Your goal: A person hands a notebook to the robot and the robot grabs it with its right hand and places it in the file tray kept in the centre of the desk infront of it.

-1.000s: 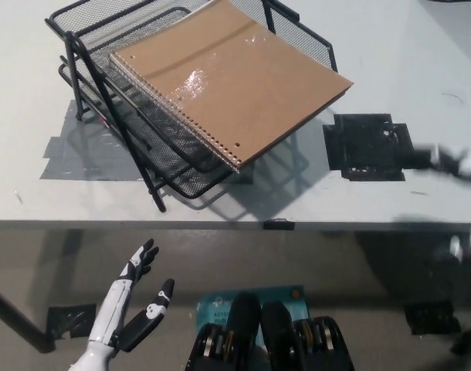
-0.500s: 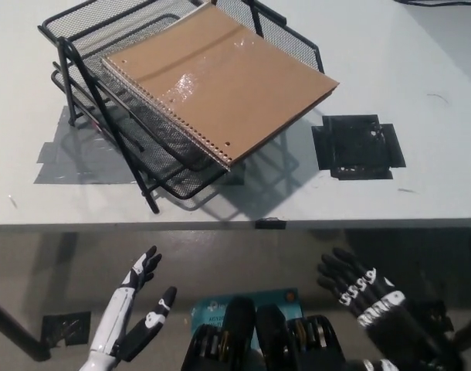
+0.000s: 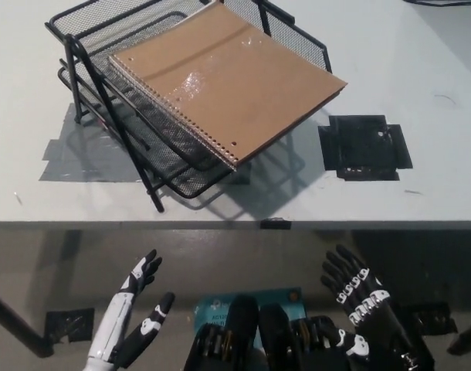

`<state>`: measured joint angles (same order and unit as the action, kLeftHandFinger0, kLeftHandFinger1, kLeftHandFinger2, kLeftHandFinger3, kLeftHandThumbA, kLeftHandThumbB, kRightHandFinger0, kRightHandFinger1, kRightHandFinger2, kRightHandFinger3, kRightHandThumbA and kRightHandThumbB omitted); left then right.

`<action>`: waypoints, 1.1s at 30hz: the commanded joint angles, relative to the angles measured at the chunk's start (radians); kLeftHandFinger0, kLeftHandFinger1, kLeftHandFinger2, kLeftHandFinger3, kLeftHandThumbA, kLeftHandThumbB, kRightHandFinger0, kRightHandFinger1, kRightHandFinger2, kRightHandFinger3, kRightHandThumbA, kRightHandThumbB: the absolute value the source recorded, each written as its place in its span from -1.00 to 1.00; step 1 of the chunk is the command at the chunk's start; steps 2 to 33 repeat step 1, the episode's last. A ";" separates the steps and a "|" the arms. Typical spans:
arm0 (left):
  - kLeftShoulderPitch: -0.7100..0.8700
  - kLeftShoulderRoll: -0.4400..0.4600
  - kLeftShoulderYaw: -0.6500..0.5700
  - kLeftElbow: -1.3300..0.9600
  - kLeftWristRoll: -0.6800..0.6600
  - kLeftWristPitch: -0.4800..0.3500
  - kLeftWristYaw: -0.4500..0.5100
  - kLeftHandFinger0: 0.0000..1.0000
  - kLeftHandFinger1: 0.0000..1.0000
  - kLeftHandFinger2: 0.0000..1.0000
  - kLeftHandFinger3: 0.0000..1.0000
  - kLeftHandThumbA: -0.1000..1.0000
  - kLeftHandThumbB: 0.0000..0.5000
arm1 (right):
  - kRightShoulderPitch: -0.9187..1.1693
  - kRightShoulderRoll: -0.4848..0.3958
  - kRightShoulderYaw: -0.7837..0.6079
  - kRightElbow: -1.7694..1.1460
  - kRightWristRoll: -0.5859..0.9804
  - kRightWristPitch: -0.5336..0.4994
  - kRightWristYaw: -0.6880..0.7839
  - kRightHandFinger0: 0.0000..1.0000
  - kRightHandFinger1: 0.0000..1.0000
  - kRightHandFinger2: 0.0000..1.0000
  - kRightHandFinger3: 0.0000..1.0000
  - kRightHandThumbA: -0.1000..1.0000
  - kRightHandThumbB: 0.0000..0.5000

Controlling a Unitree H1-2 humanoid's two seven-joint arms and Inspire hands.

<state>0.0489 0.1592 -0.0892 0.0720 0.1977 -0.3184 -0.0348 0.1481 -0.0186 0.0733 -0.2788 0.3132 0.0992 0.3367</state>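
A: Where do we find the brown spiral-bound cardboard-covered notebook [image 3: 224,83]?

B: We see it lying on the top tier of the black wire-mesh file tray [image 3: 89,31], well ahead of both hands and up on the pale grey desk [image 3: 405,54]. It rests tilted and skewed, its spiral edge facing the white hand's side, and one corner juts out past the tray's rim toward the side of the black hand.

A: And the black right hand [image 3: 363,309]?

B: We see it below the desk's front edge, well apart from the notebook, fingers spread and pointing up toward the desk. It holds nothing.

A: The white left hand [image 3: 135,317]?

B: It rests low on the other side, also below the desk edge, fingers apart and empty. The tray's front leg stands on the desk farther ahead of it.

A: What else do we see near them?

B: A patch of black tape [image 3: 364,147] is stuck on the desk straight ahead of the black hand, just beside the notebook's jutting corner. Strips of grey tape [image 3: 77,151] lie under and beside the tray, ahead of the white hand. The notebook's cover shows a glossy glare near its middle.
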 commanded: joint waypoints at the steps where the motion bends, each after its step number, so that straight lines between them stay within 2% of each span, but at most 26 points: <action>1: -0.007 0.011 0.006 -0.038 -0.012 -0.033 -0.004 1.00 1.00 1.00 1.00 0.62 0.27 | -0.009 -0.003 0.005 -0.006 -0.040 -0.064 -0.018 1.00 1.00 1.00 1.00 1.00 0.31; 33: -0.007 0.011 0.006 -0.038 -0.012 -0.033 -0.004 1.00 1.00 1.00 1.00 0.62 0.27 | -0.009 -0.003 0.005 -0.006 -0.040 -0.064 -0.018 1.00 1.00 1.00 1.00 1.00 0.31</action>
